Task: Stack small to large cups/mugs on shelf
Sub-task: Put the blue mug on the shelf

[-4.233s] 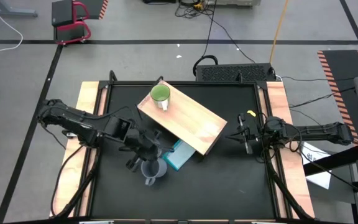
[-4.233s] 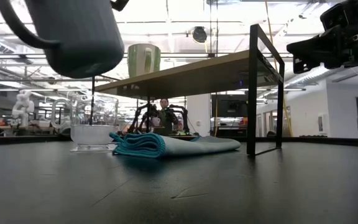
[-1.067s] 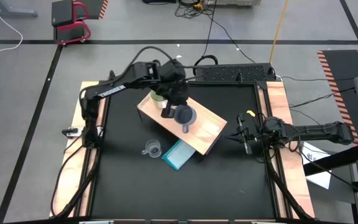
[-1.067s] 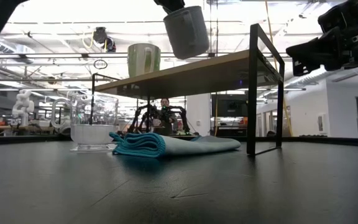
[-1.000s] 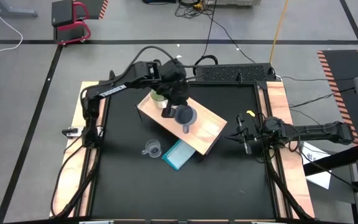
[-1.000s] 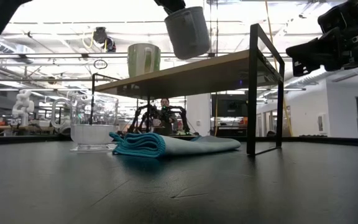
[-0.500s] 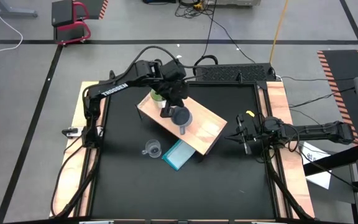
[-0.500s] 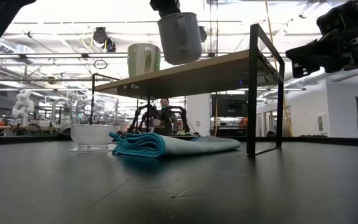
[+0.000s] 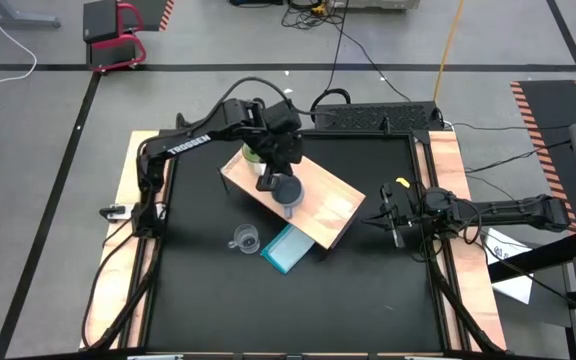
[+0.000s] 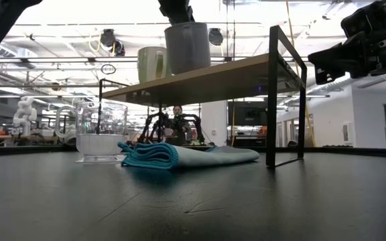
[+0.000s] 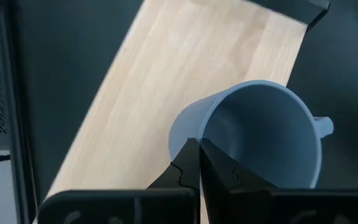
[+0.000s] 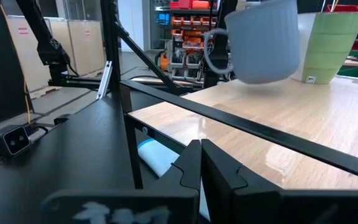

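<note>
The left pincer (image 9: 274, 176) was clamped on the rim of the grey mug (image 9: 287, 189), holding it over the middle of the shelf (image 9: 328, 208); the right wrist view showed the mug tilted with its base just clear of the board, its handle (image 12: 211, 52) turned away from the green mug (image 9: 254, 153). From the grey mug, the green mug stood just beside it at about ten o'clock, upright on the shelf's far-left end. The glass cup (image 9: 245, 239) sat on the black table (image 9: 368, 300) at about seven o'clock from the shelf's middle, beside a folded blue cloth (image 9: 288, 249) lying at the shelf's near edge. The right pincer (image 9: 393, 223) hung at three o'clock, just off the shelf's right end, its fingers together and holding nothing.
</note>
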{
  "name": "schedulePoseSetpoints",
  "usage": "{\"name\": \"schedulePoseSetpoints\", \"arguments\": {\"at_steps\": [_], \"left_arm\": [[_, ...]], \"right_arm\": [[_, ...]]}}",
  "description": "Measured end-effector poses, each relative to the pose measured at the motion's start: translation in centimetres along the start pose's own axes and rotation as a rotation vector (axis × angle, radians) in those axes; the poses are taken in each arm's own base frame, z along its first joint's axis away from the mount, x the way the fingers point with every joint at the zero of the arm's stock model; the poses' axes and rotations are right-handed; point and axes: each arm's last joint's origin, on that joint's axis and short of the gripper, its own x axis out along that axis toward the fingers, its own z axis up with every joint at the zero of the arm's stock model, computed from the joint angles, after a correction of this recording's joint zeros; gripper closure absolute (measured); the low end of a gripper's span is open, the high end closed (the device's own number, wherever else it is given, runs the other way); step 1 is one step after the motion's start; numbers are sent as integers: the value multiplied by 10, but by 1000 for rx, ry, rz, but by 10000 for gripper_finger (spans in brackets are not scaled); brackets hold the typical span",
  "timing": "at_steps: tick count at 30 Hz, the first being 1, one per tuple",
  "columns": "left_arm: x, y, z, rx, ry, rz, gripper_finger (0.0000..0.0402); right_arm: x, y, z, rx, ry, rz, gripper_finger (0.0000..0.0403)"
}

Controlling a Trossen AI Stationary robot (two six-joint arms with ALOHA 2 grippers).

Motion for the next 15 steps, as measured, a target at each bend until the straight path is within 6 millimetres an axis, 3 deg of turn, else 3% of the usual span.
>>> {"name": "schedulePoseSetpoints", "arguments": {"at_steps": [7,15], "left_arm": [[16,4,0,7,43,-16,401],[19,9,-2,6,56,1,401]], "right_arm": [[1,0,-1,7,8,0,403],[1,0,-2,8,15,0,403]]}}
